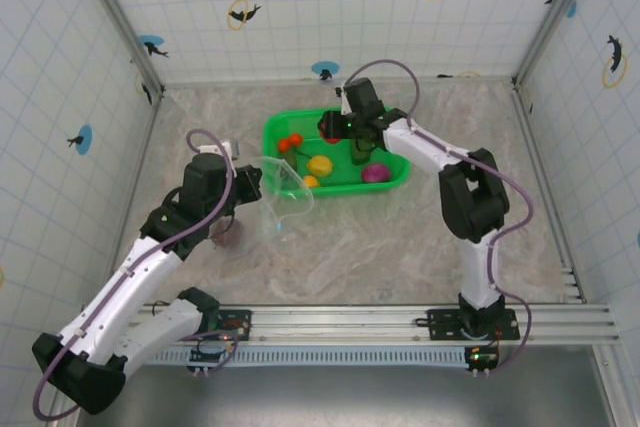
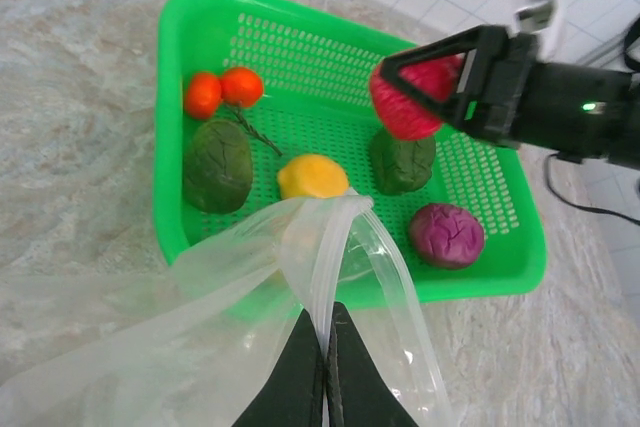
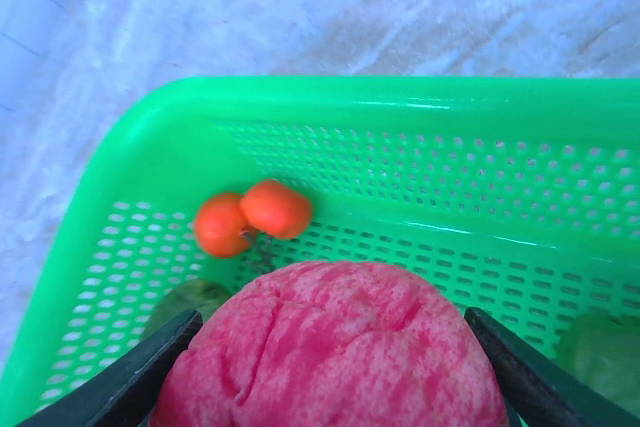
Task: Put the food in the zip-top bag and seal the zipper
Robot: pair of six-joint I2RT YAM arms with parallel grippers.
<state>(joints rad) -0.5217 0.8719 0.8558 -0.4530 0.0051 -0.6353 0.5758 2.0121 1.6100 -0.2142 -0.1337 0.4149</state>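
The clear zip-top bag (image 2: 230, 292) hangs open in front of the green basket (image 2: 170, 97). My left gripper (image 2: 327, 347) is shut on its pale zipper (image 2: 335, 237) strip, seen also from above as left gripper (image 1: 250, 185) with the bag (image 1: 287, 192). My right gripper (image 3: 335, 372) is shut on a pink-red toy fruit (image 3: 335, 337), held above the basket floor (image 2: 412, 97). In the basket lie two joined orange pieces (image 2: 222, 92), a yellow piece (image 2: 312, 175), two dark green pieces (image 2: 217, 162) (image 2: 402, 162) and a purple one (image 2: 446, 235).
The basket (image 1: 275, 132) sits mid-table toward the back, with the right arm (image 1: 430, 152) reaching over it from the right. A dull maroon lump (image 1: 228, 234) lies on the marbled tabletop beside the left arm. Tiled walls enclose three sides.
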